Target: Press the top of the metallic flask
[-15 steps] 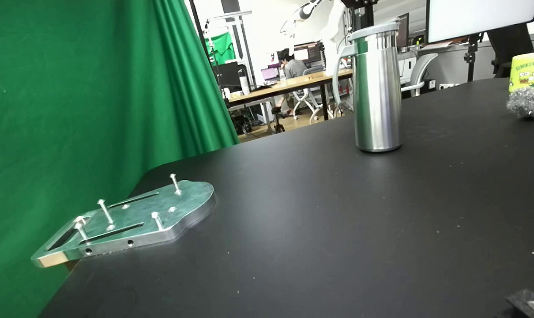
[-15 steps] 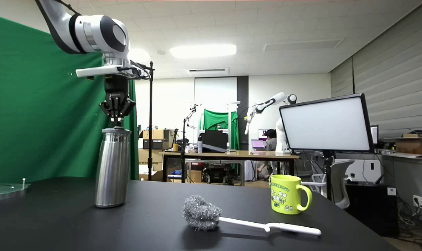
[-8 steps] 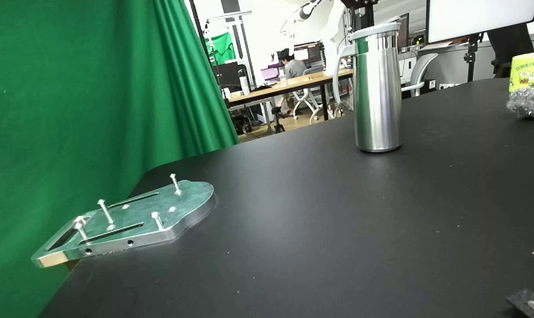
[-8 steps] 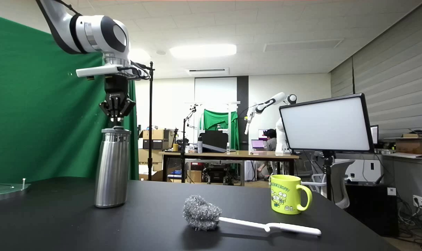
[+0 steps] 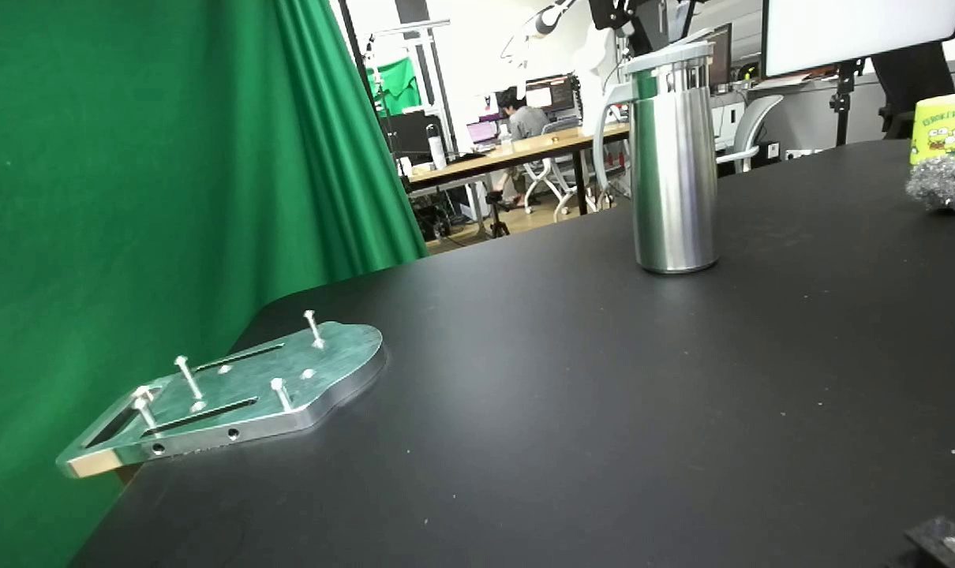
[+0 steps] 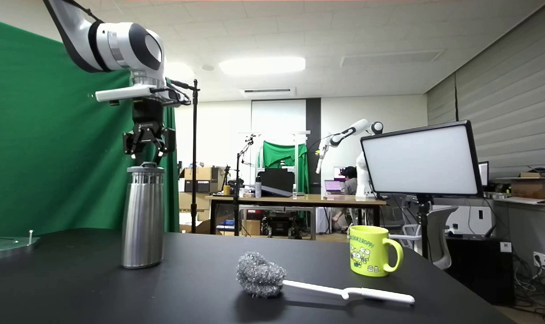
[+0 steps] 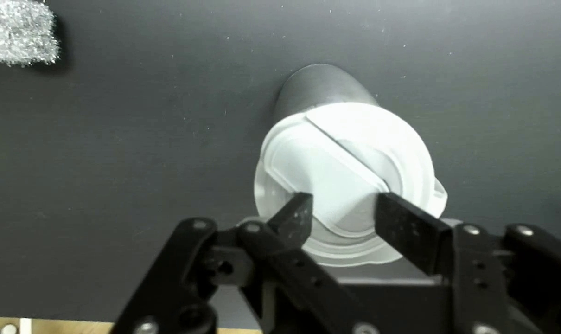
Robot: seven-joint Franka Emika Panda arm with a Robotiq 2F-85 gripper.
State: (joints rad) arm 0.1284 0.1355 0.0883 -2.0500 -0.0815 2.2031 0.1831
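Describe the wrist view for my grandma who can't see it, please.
An open black gripper is over the pale lid of a metallic flask on a dark table; whether it touches isn't clear. Part of a silvery scrubber shows at top left.

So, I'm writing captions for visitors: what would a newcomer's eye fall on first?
Probably the shiny metallic flask, upright on the black table, with the open hand at its pale lid. In both exterior views, the lime-green mug toward the right and green curtain at left likely come next.
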